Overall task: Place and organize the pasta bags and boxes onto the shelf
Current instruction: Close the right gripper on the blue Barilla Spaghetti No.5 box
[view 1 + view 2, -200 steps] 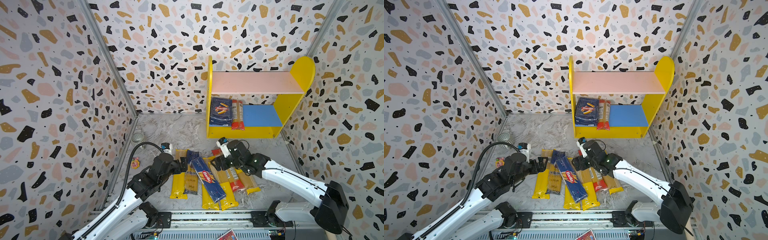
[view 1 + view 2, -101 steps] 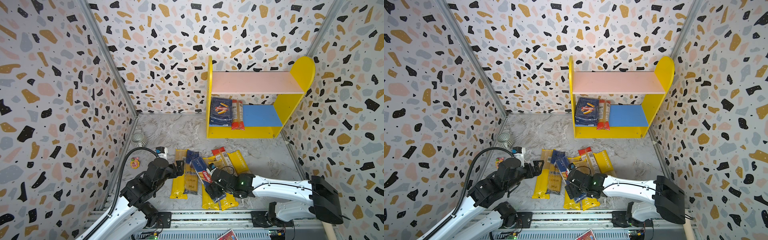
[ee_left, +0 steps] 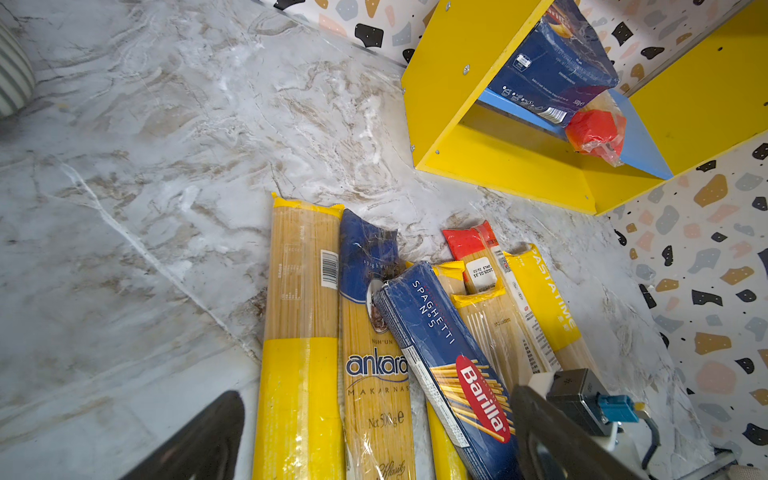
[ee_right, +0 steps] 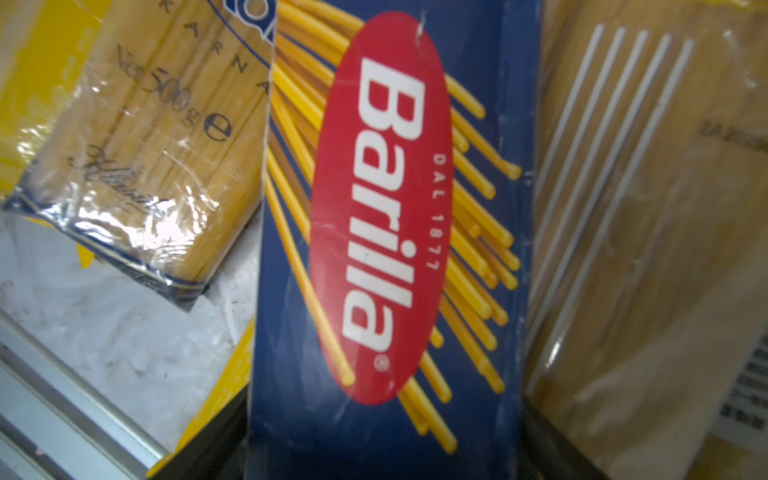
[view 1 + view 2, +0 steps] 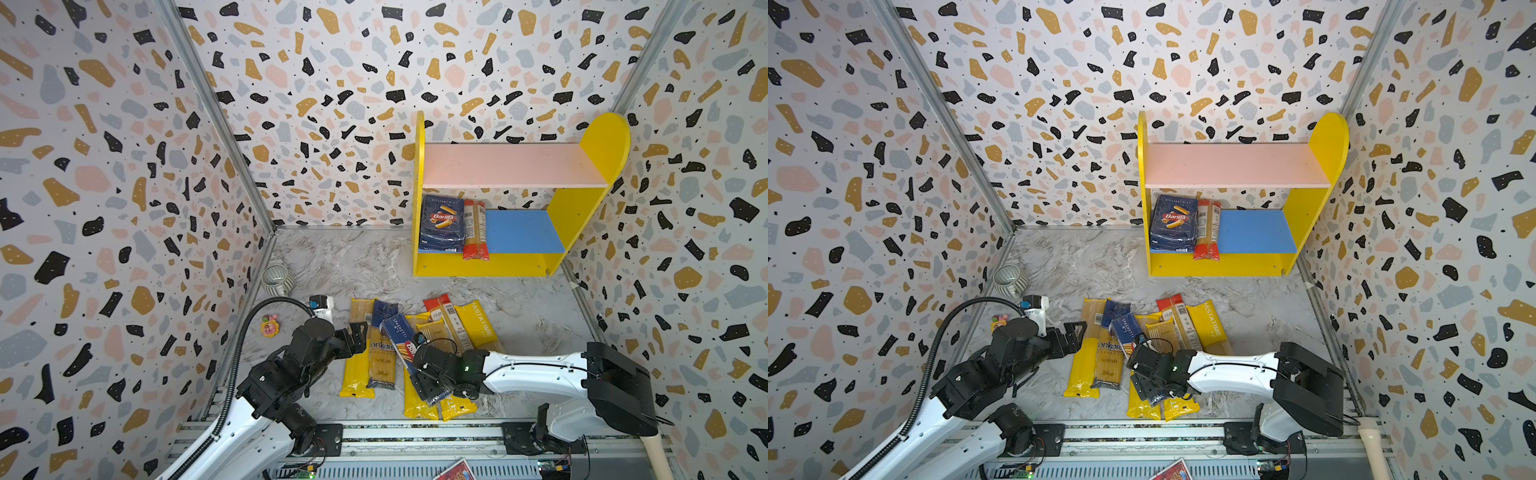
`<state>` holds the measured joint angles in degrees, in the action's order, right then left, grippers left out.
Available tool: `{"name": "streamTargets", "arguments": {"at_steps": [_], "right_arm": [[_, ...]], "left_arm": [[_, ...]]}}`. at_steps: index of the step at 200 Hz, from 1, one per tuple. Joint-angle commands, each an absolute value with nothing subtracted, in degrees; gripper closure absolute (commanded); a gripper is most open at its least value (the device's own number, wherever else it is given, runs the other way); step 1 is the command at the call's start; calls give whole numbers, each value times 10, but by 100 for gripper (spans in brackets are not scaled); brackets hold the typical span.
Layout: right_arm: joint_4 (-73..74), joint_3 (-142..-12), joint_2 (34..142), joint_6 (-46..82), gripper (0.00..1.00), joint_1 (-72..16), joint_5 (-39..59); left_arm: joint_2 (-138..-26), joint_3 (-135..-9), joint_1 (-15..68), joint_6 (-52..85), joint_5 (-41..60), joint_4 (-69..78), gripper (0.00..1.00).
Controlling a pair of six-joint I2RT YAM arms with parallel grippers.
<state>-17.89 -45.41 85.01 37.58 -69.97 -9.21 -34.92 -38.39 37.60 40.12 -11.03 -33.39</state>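
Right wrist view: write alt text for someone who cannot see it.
A dark blue Barilla spaghetti box fills the frame close up, between the fingers of the right claw; grip unclear. Beside it lie a blue-edged spaghetti bag and a clear pack printed with a white fork.

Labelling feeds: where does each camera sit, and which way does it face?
Top views: overhead, looking down on shelf and pasta pile; left arm and right arm show.
Left wrist: on left arm, facing pile and shelf; left hand fingers frame it.
Right wrist: on right arm, close over Barilla spaghetti box; right hand fingers flank it.
Shared: all show that box.
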Motion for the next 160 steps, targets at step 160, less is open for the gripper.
{"name": "streamTargets", "arguments": {"at_steps": [160], "right_arm": [[0,-279,504,403,59,-358,301]], "left_arm": [[-399,-412,373,397,-103,-310,0]]}}
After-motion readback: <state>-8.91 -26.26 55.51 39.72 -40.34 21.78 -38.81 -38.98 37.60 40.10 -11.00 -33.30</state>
